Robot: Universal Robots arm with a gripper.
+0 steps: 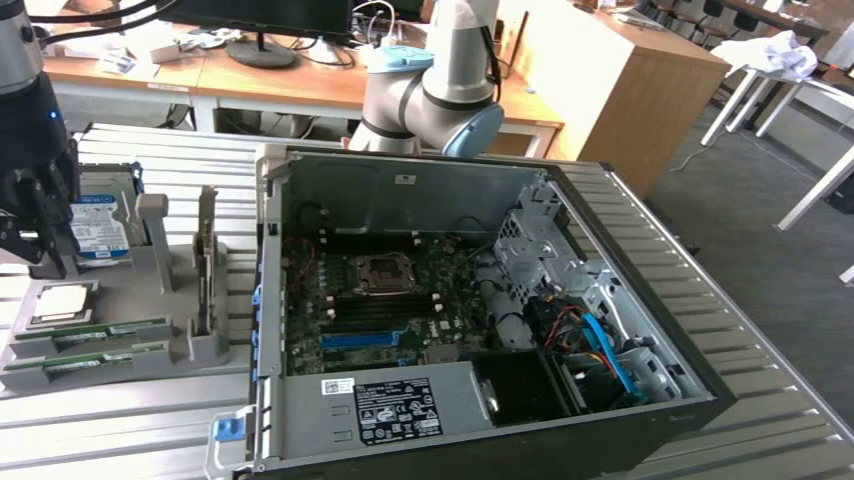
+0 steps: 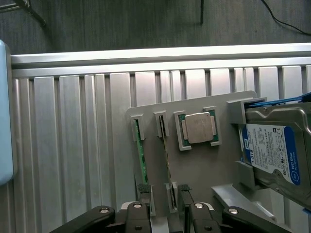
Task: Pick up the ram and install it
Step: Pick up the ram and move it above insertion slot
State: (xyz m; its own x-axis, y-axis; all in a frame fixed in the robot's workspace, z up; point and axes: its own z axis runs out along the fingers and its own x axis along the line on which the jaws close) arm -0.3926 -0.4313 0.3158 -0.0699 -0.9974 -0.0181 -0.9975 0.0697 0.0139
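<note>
Gripper [image 1: 44,262] sits at the exterior view's left, hanging over the grey slotted plastic holder [image 1: 200,345] on the ribbed aluminium table [image 1: 120,415]. In the wrist view I see its two black fingers [image 2: 145,217] spread apart with nothing clamped between them.

In line with the gap between them is the ram [image 2: 167,155], a long thin green circuit-board stick standing on edge in its holder slot. I cannot tell whether anything touches it. Just beside it, running up to one fingertip, is a second green stick [image 2: 141,155] in the neighbouring slot.

Ahead of the fingers, past the sticks, lies a small square silver processor chip [image 2: 199,127] in its recess. Next over is a silver hard drive with a blue-white label [image 2: 272,150].

Well apart from the gripper, toward the exterior view's right, is the open black computer case [image 1: 694,400] with its green motherboard [image 1: 387,310] exposed.
</note>
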